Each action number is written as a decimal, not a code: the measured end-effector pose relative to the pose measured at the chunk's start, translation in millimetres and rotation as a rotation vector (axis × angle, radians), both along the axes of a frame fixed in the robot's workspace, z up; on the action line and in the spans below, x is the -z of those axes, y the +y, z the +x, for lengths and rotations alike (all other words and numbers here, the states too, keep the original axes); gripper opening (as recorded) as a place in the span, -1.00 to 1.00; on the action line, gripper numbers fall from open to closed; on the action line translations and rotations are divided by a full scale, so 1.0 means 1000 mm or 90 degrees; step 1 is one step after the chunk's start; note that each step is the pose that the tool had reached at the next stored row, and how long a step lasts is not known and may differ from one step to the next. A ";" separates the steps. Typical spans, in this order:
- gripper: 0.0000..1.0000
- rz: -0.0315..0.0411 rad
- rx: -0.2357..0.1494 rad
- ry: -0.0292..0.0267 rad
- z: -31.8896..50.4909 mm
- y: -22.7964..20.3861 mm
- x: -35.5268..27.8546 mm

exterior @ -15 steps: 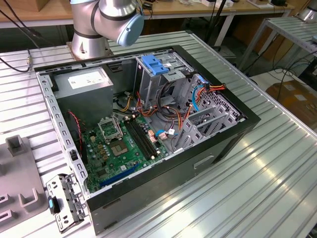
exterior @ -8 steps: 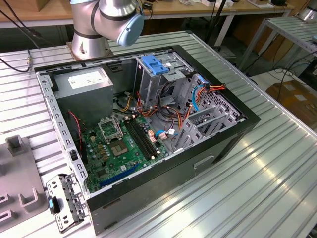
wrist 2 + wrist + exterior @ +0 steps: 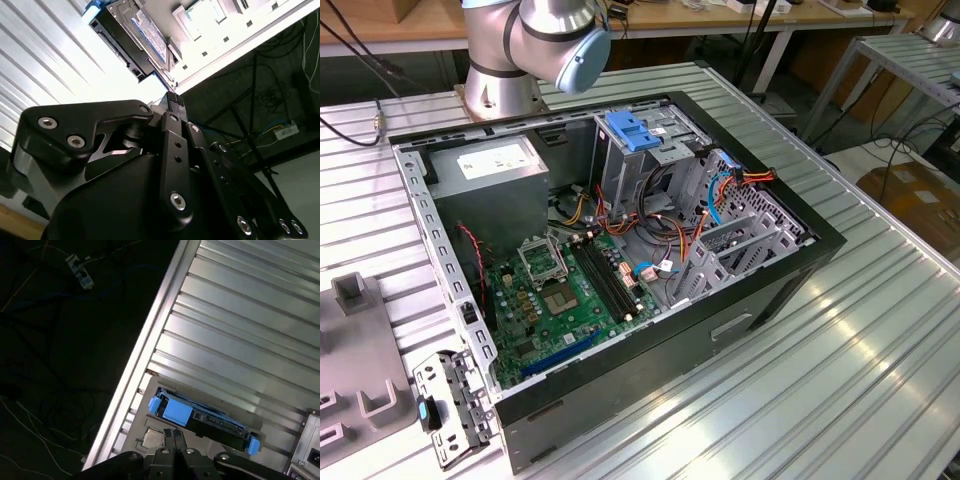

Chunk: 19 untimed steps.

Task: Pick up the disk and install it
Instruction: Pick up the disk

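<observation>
A: The gripper (image 3: 173, 435) (image 3: 172, 99), what state is it in?

B: Clenched on nothing. In both wrist views its fingertips (image 3: 168, 436) press together with nothing between them. It hangs near the disk (image 3: 210, 424) (image 3: 142, 30) but apart from it, so I judge the pickup not yet begun.

A: And where does the disk sit?

B: Out on a ribbed metal table (image 3: 240, 330), near its edge, seated in a grey holder (image 3: 152, 390). Its blue carrier rails (image 3: 177, 412) show at both ends. My guess is the holder keeps it at a known spot with its sides free for the fingers. Whether it lies flat or stands on edge I cannot tell.

A: And the machine it belongs in?

B: In the exterior view the computer case (image 3: 650, 370) lies on its side with the panel off, so the drive cage (image 3: 620, 175) under its blue latch (image 3: 633, 132) faces up — reachable from above, I'd say. With the disk out on the table, the install isn't done.
</observation>
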State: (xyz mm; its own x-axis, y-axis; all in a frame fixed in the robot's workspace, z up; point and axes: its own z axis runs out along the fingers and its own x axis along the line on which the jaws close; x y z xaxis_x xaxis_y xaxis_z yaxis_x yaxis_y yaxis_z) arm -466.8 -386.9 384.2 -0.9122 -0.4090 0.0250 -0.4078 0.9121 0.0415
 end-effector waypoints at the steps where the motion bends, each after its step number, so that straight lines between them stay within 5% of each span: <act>1: -0.79 0.0000 -0.014 0.0000 0.0000 0.0000 0.0000; 10: -0.79 0.0000 -0.144 -0.0001 0.0000 0.0000 0.0000; 19: -0.79 0.0000 -0.179 -0.0004 0.0008 0.0002 0.0007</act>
